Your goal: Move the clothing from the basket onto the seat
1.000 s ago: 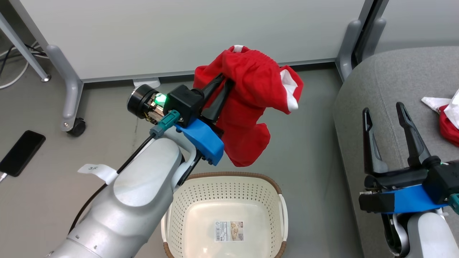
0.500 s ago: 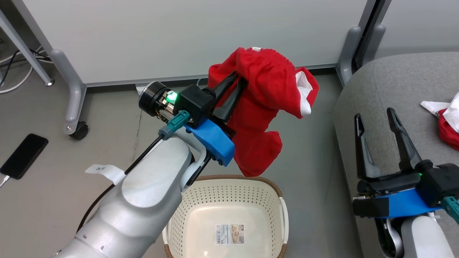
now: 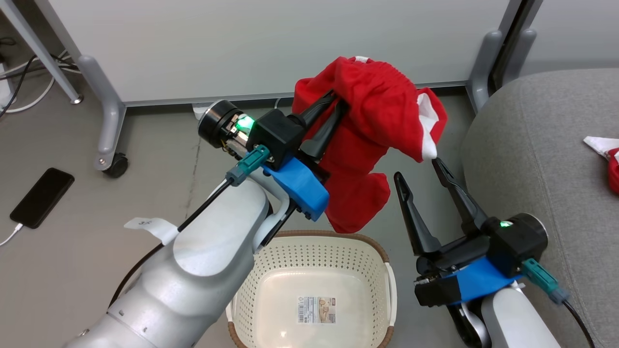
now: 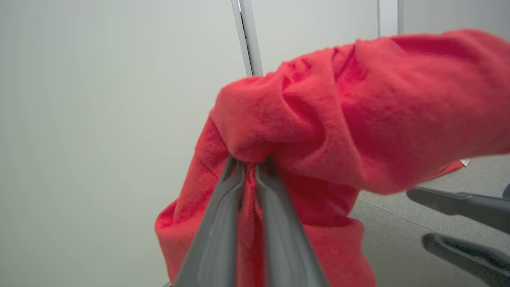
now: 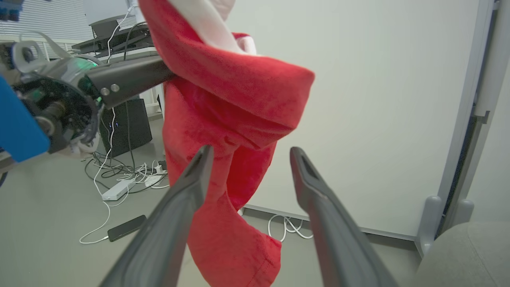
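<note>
A white partition panel (image 3: 271, 43) is standing on a grey leg (image 3: 104, 111) that is riding on a black caster (image 3: 118, 166). In front of the panel's left end, a black phone (image 3: 42, 197) is lying flat on the grey floor (image 3: 96, 217), with a white cable (image 3: 9, 235) plugged into it. Beyond the panel's left end, a white power strip (image 5: 117, 190) and loose cords are lying near a black computer tower (image 5: 127, 125).

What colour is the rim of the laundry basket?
The rim is brown, on a cream-white perforated basket; the head view shows it best.
</note>
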### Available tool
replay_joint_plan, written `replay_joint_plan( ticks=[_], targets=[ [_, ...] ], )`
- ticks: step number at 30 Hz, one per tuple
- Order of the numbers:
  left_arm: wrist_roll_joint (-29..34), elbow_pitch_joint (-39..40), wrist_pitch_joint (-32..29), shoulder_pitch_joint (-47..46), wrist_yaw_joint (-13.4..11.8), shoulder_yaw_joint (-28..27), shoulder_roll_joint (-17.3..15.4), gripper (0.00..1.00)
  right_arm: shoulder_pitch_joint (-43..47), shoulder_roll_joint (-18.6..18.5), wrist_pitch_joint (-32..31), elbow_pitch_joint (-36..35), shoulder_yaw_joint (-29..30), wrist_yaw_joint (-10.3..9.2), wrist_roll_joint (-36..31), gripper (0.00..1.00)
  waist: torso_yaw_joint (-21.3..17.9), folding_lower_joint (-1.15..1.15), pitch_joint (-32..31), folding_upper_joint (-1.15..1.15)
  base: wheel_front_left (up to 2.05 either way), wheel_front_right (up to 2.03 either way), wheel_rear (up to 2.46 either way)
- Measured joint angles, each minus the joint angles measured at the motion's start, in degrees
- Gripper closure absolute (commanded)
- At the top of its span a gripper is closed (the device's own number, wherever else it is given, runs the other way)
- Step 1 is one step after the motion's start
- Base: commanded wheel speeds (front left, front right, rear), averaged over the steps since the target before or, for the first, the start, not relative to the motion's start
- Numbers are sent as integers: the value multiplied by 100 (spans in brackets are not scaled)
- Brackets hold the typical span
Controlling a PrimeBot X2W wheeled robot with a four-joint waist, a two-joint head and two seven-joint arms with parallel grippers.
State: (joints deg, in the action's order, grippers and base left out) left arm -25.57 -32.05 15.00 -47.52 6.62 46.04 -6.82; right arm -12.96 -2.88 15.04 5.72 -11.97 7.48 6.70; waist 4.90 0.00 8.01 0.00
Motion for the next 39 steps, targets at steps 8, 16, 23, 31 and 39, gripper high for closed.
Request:
replay_joint_plan(
  ticks=[8, 16, 23, 31, 39],
  targets=[
    [36, 41, 0, -135, 13, 99, 141, 100, -510, 2, -1, 757, -378, 0, 218, 0, 190, 0, 110, 0, 0, 0, 0],
    [44, 65, -1, -244, 46, 180, 225, 100, -954, 2, -1, 1293, -666, 0, 532, 0, 341, 0, 188, 0, 0, 0, 0],
    [44, 137, -1, -309, 48, 232, 294, 100, -1294, 7, 0, 1675, -884, 0, 875, 0, 416, 0, 231, 0, 0, 0, 0],
    [44, 160, 0, -317, 49, 244, 332, 100, -1475, 5, 0, 1835, -1006, 0, 1093, 100, 441, 0, 236, 0, 0, 0, 0],
    [55, 136, 0, -311, 51, 224, 341, 100, -1474, 5, 0, 1827, -1044, 0, 1111, 100, 437, 0, 195, 0, 0, 0, 0]
  ],
)
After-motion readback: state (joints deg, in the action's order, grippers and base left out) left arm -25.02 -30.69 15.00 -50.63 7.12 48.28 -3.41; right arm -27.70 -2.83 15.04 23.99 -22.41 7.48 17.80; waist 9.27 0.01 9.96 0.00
